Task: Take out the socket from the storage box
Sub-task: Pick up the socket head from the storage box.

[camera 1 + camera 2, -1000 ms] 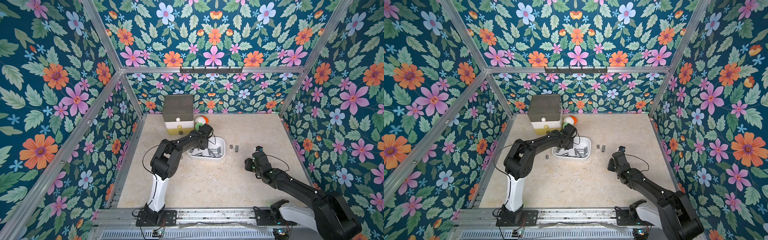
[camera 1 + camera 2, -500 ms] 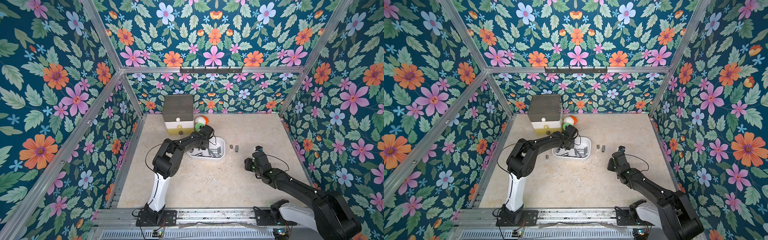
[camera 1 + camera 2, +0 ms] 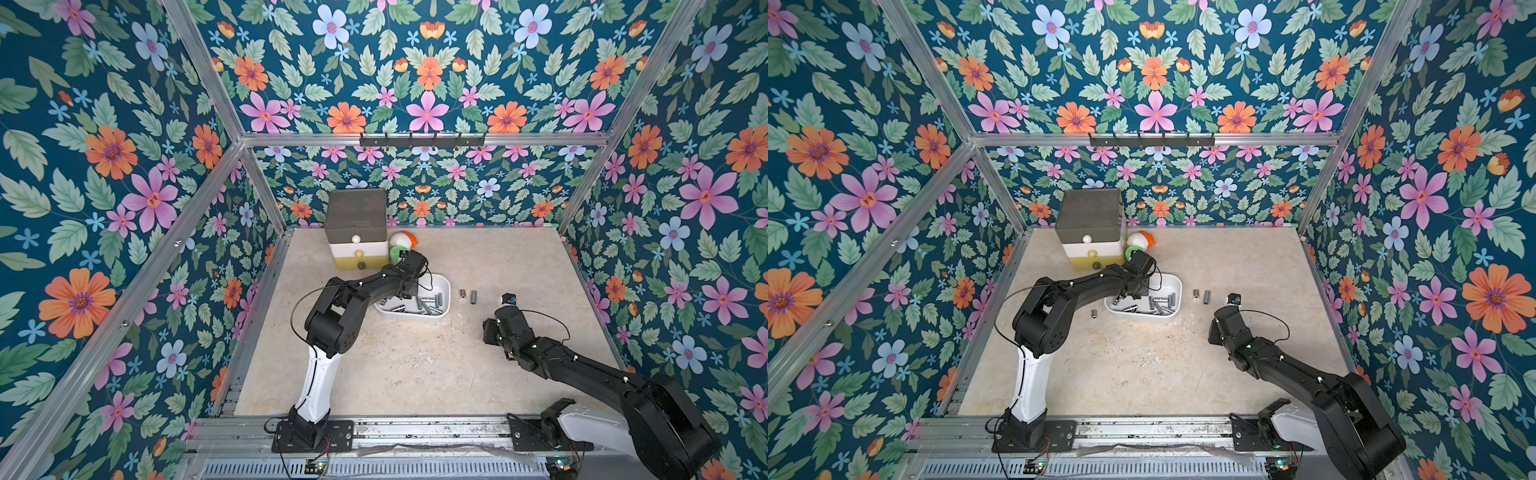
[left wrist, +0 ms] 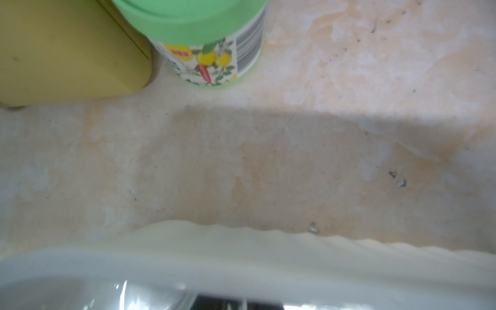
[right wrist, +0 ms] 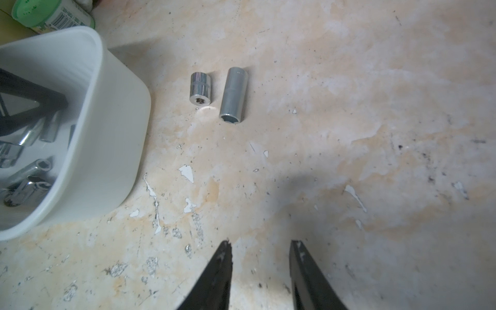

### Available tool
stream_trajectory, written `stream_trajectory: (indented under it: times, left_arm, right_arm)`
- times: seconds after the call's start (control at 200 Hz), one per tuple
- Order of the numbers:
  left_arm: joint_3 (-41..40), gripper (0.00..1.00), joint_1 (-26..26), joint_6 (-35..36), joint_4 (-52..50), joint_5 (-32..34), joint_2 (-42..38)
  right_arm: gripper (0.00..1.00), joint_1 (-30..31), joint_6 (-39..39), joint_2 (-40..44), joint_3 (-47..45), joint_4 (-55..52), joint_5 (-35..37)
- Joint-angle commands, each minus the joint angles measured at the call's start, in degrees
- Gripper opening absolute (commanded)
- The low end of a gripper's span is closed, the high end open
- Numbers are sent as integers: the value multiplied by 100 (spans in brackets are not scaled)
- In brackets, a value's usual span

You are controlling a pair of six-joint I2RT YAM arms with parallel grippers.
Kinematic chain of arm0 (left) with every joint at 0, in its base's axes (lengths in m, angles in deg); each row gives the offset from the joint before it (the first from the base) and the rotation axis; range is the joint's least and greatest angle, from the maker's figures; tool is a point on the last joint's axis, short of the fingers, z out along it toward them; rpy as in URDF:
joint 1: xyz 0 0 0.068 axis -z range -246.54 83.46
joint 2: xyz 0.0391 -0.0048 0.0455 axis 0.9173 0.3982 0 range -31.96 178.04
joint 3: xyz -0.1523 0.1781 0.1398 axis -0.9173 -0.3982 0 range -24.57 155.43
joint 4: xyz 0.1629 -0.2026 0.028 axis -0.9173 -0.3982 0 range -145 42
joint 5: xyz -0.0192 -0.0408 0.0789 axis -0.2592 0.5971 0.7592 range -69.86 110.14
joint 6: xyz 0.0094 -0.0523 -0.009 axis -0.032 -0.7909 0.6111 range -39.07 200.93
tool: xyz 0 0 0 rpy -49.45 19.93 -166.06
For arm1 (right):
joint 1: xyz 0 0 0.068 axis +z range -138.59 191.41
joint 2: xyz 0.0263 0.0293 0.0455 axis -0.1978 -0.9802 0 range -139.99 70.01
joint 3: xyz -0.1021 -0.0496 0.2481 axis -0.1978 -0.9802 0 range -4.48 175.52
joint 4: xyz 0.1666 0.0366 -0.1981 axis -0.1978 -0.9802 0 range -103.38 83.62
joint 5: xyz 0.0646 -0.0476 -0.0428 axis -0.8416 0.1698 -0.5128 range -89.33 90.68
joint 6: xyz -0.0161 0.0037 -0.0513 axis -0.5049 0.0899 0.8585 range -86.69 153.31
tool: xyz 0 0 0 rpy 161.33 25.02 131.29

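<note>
Jar (image 4: pixel 206 45) label: lemons, barcode, wording blurred; sockets (image 5: pixel 29 188) in storage box (image 5: pixel 107 134).

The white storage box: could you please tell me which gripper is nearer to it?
Left. The left gripper reaches down inside the storage box; the right gripper hangs over the table, apart from it.

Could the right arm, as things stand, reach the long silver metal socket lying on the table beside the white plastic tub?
Probably yes: the right gripper stands open, pointing towards the long silver metal socket, with only bare tabletop between them; the short silver socket and white plastic tub lie aside.
</note>
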Motion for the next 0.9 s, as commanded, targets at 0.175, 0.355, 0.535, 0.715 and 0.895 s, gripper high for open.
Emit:
stream_trajectory:
  times: [0.175,0.355,0.535,0.715,0.895]
  left_arm:
    - [-44,0,-18,-16,-487,-469,-277]
    - [-31,0,-13,7,-533,-512,-662]
    - [-170,0,-4,7,-588,-503,-1220]
    - [-409,0,-4,29,-719,-365,-1955]
    - [-812,0,-28,43,-931,-54,-2768]
  right_arm:
    - [40,51,67,170,-63,211,258]
    - [41,61,71,259,-115,247,228]
    - [41,62,69,250,-116,249,245]
    - [40,62,62,293,-134,256,258]
    - [41,70,53,349,-160,263,283]
